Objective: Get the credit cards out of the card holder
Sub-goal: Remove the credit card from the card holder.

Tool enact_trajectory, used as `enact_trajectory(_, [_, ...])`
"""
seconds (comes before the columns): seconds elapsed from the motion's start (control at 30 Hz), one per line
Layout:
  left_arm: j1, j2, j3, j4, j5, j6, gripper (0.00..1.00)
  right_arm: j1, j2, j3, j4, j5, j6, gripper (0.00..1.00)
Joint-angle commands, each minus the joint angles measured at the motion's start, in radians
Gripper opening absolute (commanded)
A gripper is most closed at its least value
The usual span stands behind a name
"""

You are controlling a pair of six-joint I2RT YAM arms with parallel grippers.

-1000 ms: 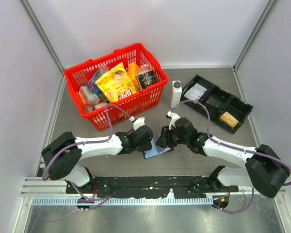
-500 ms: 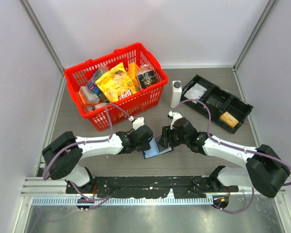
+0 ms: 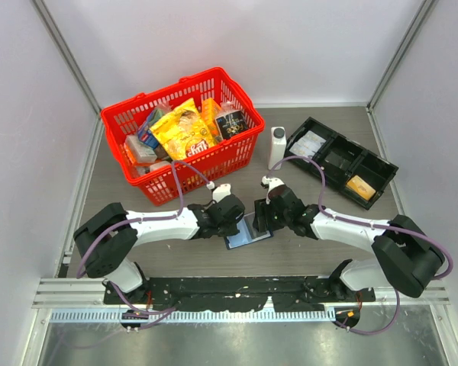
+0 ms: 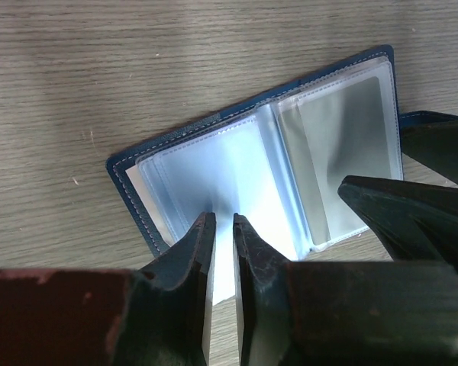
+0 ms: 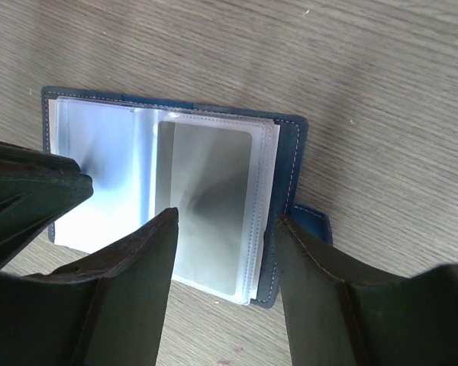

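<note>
Since a second ago the right gripper [image 5: 227, 217] stands with its fingers [image 5: 145, 252] spread noticeably wider, the left gripper [image 4: 220, 221] has narrowed a little, and both arms' shoulders sit slightly closer in, while the card holder [image 3: 245, 235] lies on the same patch of wooden table [image 3: 290, 258] between the two grippers. It is lying open and flat, navy cover down, with its pale clear sleeves facing up. The left gripper's fingers [image 4: 198, 252] are drawn almost together, leaving only a thin slit. Their tips are down on the sleeves of the half nearer that arm, and pale plastic shows through the slit. I cannot tell whether a sleeve is nipped between them or the tips are only resting on it. The right gripper's wide-set fingers straddle the other half, one tip over the sleeves near the fold, the other by the outer edge next to the snap tab [image 5: 313, 225], with nothing held between them. A grey card [image 5: 210, 198] shows through the top sleeve on that side, still tucked in. Well away at the right rear, an orange-gold card [image 3: 361, 186] lies in a compartment of the black tray [image 3: 382, 169], and a red basket [image 3: 214, 164] of packets stands at the left rear.
</note>
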Motion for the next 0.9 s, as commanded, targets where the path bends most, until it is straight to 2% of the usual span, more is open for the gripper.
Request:
enact_trajectory(0.0, [0.003, 0.011, 0.023, -0.023, 0.008, 0.017, 0.18, 0.005, 0.021, 0.039, 0.054, -0.020, -0.017, 0.57])
enact_trajectory(0.63, [0.003, 0.014, 0.025, -0.018, 0.015, 0.023, 0.17, 0.004, -0.007, 0.059, 0.056, -0.014, -0.038, 0.57])
enact_trajectory(0.87, [0.005, 0.019, 0.028, -0.018, 0.018, 0.027, 0.17, 0.004, -0.008, 0.063, 0.048, 0.000, -0.047, 0.61])
